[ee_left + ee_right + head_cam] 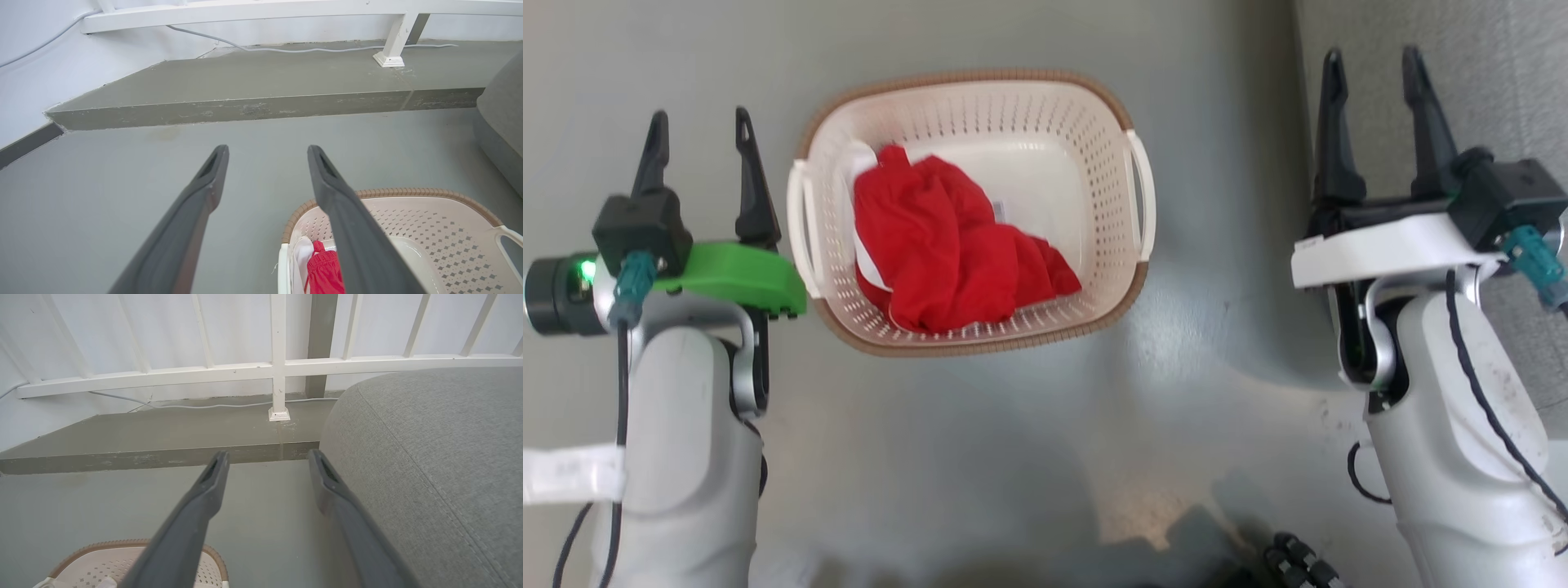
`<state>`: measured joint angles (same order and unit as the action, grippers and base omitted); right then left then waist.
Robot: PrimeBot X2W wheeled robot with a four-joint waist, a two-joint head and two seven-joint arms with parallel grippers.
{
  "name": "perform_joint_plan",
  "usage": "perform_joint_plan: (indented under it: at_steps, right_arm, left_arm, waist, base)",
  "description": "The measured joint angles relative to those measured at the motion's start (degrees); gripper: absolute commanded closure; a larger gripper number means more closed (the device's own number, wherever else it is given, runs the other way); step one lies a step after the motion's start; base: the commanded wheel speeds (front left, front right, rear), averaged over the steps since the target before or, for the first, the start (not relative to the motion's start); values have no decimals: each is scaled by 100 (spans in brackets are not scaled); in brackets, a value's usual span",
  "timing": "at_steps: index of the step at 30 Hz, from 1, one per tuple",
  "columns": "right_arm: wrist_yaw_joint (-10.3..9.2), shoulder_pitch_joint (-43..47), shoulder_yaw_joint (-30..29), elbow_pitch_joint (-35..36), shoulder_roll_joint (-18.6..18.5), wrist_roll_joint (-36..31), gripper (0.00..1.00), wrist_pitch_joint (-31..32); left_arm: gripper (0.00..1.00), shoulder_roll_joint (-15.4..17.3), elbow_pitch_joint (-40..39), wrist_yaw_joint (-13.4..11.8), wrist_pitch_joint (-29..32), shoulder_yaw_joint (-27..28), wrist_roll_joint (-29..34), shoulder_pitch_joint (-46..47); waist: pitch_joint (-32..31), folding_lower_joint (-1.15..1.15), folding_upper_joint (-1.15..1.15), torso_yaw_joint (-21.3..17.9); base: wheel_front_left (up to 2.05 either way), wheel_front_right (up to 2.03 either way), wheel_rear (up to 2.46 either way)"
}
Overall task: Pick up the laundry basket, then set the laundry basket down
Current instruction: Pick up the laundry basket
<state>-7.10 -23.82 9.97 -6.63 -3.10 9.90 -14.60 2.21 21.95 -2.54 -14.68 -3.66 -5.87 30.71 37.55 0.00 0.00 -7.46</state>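
On the grey floor (1013,457) the laundry basket (1029,114) stands between the arms, a red garment (947,245) loose inside; stiff perforated plastic, probably light, it should lift level if taken by both white side handles (1142,196); the left gripper (700,118), just beside the basket, and the right gripper (1372,55), well apart, are spread and empty; the right wrist view adds a grey cushion (429,465) near its fingers.

No text, brand, number or sign can be read anywhere: the white tape band (572,472) wrapped at the pale grey left forearm (678,425) carries only faint grey marks, too blurred to make out.
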Motion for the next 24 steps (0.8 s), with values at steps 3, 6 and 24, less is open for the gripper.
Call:
perform_joint_plan:
  at_steps: [3, 6, 24]
  right_arm:
    - [1, 76, 5, -20, 0, 0, 0, 0]
    - [2, 181, 16, -26, 0, 0, 0, 0]
    - [53, 1180, 221, -327, 11, 69, 0, 0]
  left_arm:
    - [0, -4, -114, 0, 0, 13, -5, -133]
    - [0, -7, -309, 1, 0, 32, -53, -337]
    - [0, -11, -789, -59, 0, 319, -140, -2028]
  waist:
    - [-150, 0, 0, 17]
    - [-381, 0, 0, 41]
    - [-1833, 0, 0, 166]
  base:
    - [0, 0, 0]
    - [0, 0, 0]
    - [0, 0, 0]
